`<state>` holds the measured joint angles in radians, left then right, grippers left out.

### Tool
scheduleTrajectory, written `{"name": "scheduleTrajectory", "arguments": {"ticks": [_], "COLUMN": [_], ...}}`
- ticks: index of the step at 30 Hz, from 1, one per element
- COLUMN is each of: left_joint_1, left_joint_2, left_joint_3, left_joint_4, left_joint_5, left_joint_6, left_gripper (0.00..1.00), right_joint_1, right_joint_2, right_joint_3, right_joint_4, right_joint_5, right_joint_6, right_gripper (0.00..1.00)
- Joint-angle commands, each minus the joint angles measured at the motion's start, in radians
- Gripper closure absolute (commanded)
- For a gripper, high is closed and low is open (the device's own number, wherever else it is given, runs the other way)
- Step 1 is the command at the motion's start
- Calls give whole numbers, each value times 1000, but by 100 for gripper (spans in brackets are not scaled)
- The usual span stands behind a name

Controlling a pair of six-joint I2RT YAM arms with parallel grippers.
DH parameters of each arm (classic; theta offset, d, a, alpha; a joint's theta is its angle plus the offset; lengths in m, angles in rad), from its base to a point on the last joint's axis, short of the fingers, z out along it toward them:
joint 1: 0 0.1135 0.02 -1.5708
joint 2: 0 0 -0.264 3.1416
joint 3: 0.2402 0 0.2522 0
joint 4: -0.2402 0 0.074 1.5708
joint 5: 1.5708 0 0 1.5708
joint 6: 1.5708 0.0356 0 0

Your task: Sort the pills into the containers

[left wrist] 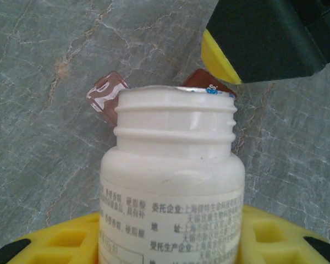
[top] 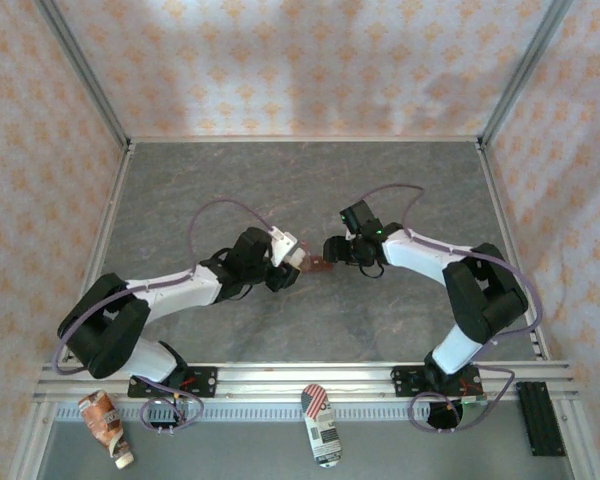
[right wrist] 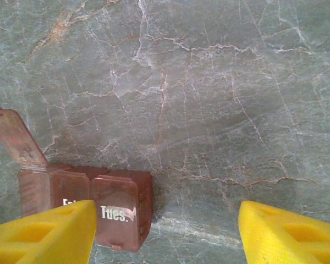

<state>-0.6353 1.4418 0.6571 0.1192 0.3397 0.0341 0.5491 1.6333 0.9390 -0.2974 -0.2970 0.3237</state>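
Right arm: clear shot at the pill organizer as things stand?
Probably yes. The right gripper hovers open, one finger already above the pill organizer, with nothing between them. The white bottle in the left gripper sits close and may crowd it.

Red-brown three-compartment containers [right wrist: 121,212] lie flat, one end lid [right wrist: 11,137] open

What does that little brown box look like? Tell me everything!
The brown box is a see-through, red-brown plastic strip of three joined compartments, lying flat on the grey marbled table. One end lid stands open; the other two are shut, one printed "Tues." in white. A yellow finger of the right gripper hides its near corner; contact cannot be told.
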Motion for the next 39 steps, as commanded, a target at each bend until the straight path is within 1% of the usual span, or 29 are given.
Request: {"name": "scheduleTrajectory", "arguments": {"ticks": [1, 9, 27, 39], "left_joint_1": [-9, -12, -15, -17], "left_joint_2": [17, 59, 135, 157], "left_joint_3": [35, 66, 172, 186], "left_joint_4": [-14, -44, -243, -285], "left_joint_5": [3, 23, 35, 46], "left_joint_6": [-1, -2, 18, 15], "left_gripper": [100, 100, 100, 100], "right_joint_1": [8, 8, 8, 9], "right_joint_2": [16, 19, 42, 49], "right_joint_3": [16, 12, -3, -8], "right_joint_4": [17, 18, 42, 48], "right_joint_5": [6, -3, -9, -6], "right_joint_6": [-9, -10, 2, 11], "right_gripper": [32, 33, 33, 34]}}
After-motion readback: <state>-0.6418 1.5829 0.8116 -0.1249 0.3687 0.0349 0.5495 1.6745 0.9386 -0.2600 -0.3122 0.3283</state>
